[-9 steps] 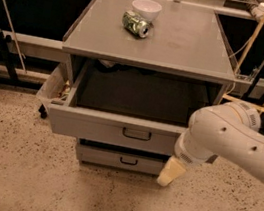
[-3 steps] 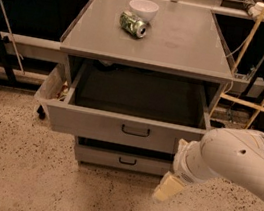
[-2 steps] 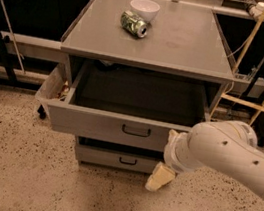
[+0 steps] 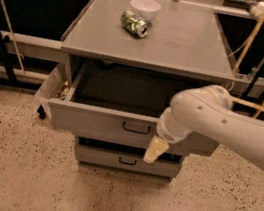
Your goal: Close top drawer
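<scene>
The top drawer [image 4: 103,123] of the grey cabinet is pulled wide open, its dark box empty as far as I see. Its flat grey front carries a small black loop handle [image 4: 136,127]. My white arm reaches in from the right. The gripper [image 4: 154,150] hangs in front of the drawer front, just right of the handle and a little below it, over the gap above the lower drawer [image 4: 122,160]. Only one cream fingertip [image 4: 155,149] shows.
On the cabinet top [image 4: 184,40] stand a white bowl [image 4: 144,8] and a crushed green can [image 4: 134,23] lying on its side. A white bin [image 4: 51,88] sits at the cabinet's left. Speckled floor lies in front; poles and cables at the right.
My arm has swung left, bringing the gripper from the right of the drawer to right beside its handle. The drawer stays open as before.
</scene>
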Robot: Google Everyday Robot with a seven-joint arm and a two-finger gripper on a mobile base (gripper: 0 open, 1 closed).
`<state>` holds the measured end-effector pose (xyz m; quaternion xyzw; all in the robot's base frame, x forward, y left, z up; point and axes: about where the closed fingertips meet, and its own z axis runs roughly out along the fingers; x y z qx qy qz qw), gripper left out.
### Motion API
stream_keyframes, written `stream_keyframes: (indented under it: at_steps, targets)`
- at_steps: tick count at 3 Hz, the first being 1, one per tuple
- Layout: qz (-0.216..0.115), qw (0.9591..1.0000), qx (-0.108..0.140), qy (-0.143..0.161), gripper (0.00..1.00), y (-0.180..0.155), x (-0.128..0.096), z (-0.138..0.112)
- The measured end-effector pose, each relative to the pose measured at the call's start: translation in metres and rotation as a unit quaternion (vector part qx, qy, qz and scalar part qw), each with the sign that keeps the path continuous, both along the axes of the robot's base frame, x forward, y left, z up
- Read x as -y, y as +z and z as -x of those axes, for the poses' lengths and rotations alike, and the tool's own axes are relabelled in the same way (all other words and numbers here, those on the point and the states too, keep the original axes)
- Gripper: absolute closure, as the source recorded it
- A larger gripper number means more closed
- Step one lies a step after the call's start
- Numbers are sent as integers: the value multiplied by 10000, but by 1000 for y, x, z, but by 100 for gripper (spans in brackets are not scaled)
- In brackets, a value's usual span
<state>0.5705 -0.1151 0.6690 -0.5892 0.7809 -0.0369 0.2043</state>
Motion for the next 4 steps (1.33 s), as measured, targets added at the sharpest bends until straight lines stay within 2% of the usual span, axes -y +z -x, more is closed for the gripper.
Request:
stream_keyframes:
  at_steps: [1, 2, 3, 4]
  targets:
    - [60, 9994, 164, 299, 0, 32, -43, -30]
    - [54, 9994, 164, 300, 0, 32, -43, -30]
    - [206, 9992, 220, 256, 0, 45, -38, 1]
    - [247, 9996, 82, -73, 0, 46, -28, 67]
